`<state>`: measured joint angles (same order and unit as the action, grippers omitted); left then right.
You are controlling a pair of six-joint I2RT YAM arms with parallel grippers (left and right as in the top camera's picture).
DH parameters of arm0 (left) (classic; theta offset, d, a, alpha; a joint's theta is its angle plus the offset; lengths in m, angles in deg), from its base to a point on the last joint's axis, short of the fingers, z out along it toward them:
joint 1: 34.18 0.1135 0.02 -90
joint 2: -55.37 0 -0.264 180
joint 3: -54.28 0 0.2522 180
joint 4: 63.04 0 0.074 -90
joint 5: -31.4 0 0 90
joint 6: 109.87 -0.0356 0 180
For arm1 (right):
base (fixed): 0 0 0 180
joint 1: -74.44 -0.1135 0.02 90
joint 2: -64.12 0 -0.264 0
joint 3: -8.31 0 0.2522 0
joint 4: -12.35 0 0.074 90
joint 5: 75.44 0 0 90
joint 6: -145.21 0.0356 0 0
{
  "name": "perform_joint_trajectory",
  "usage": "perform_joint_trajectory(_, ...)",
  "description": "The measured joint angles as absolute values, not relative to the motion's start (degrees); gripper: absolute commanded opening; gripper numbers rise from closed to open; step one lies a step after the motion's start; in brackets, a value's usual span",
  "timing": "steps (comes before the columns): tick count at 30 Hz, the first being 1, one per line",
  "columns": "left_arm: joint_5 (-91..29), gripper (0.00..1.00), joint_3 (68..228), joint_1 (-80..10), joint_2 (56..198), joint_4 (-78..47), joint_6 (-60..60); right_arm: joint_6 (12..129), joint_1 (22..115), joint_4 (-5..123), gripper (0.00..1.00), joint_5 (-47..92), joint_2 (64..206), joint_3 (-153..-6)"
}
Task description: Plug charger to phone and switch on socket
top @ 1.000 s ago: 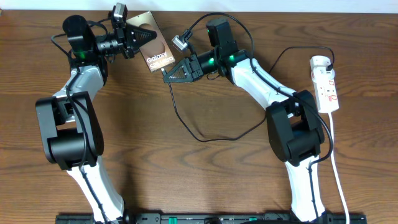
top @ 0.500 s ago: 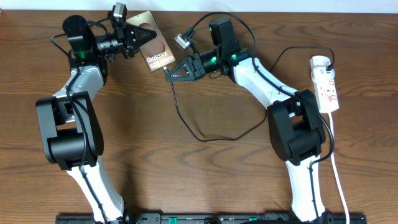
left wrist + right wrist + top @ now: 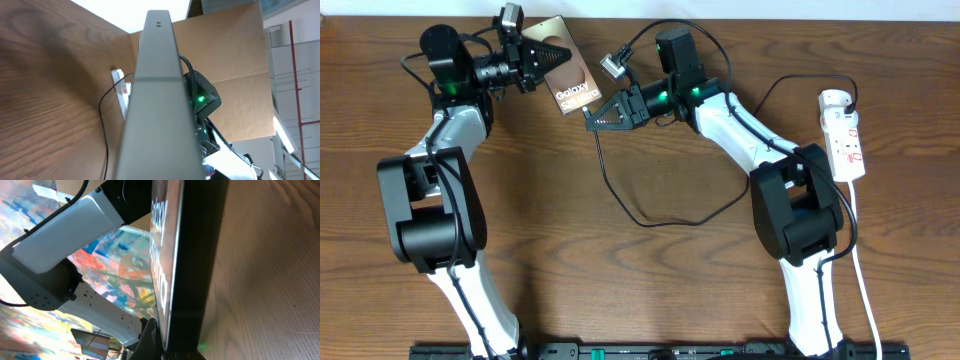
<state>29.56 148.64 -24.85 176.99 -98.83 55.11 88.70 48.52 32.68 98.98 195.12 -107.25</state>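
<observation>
The phone (image 3: 570, 80) sits by the far edge of the counter (image 3: 620, 290), left of its middle. It is tilted and clamped at its far end in my left end effector (image 3: 545, 58). My left wrist view shows only its thin edge running up the frame.

Just beside its near short edge is my right end effector (image 3: 595, 115). It is pinched together on the tip end of the charger (image 3: 650, 222), since the thin black cable leaves from between the fingertips. Over the last second this end effector has crept a little to the right along the phone's near edge, then all but stopped. I read that as the final lining-up of tip to port.

My right wrist view shows the phone's lit front and dark edge, very close. I cannot tell from any view whether the tip is seated.

From my grip the cable loops toward the near side of the counter, then runs back up to the socket (image 3: 845, 140) along the right edge. The cable's other end appears to reach the socket's far end. Neither end effector is near the socket, so the switch is probably still to do.
</observation>
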Motion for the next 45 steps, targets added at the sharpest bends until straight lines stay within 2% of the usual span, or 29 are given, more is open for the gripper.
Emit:
perform_joint_trajectory(32,29.16,0.07,148.64,-25.84,176.99,-102.77,55.08,88.73,49.25,32.59,0.01,98.98,195.12,-107.25)
perform_joint_trajectory(45,27.2,0.07,148.64,-25.64,176.99,-103.18,55.39,93.62,49.57,25.64,0.01,98.98,195.34,-107.12)
